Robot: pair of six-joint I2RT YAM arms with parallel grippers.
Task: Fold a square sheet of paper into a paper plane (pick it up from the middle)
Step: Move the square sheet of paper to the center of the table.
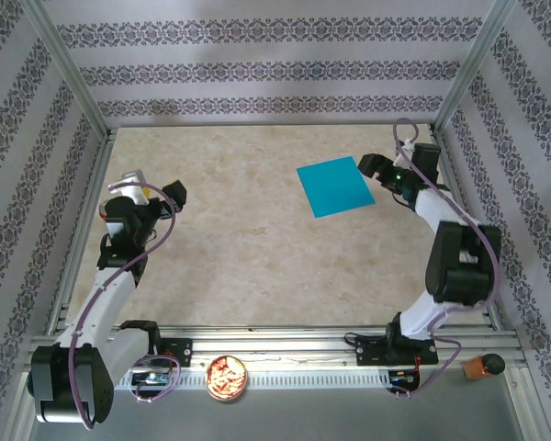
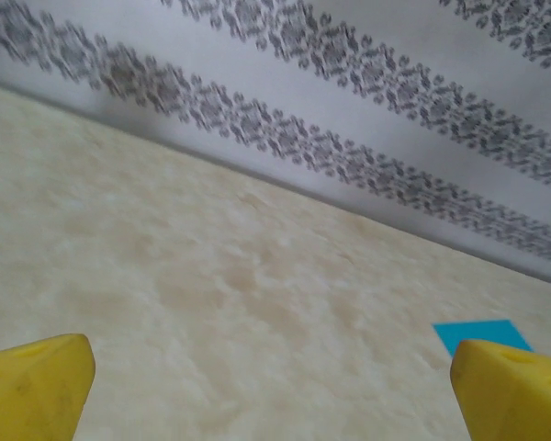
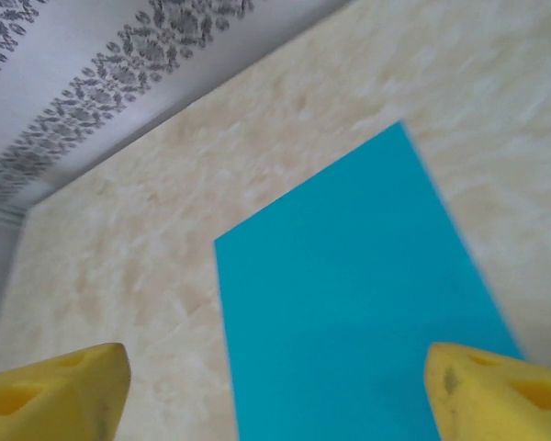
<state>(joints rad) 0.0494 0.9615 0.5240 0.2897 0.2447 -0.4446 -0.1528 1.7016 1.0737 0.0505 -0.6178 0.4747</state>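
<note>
The square sheet of paper [image 1: 335, 186] lies flat and unfolded on the beige table, toward the back right; it is bright turquoise. My right gripper [image 1: 376, 170] hovers at its right edge, jaws open and empty. From the right wrist the sheet [image 3: 349, 303] stretches out between the two yellow fingertips [image 3: 64, 390], wide apart. My left gripper [image 1: 161, 195] stands open far to the left, well away from the paper. Its wrist view catches a small corner of the sheet [image 2: 477, 333] beside the right yellow fingertip [image 2: 514, 390].
Patterned walls and a metal frame [image 1: 83, 101] enclose the table. A small bowl of orange-white bits [image 1: 227, 378] sits on the front rail, and a brown and black object [image 1: 482, 367] sits at the front right.
</note>
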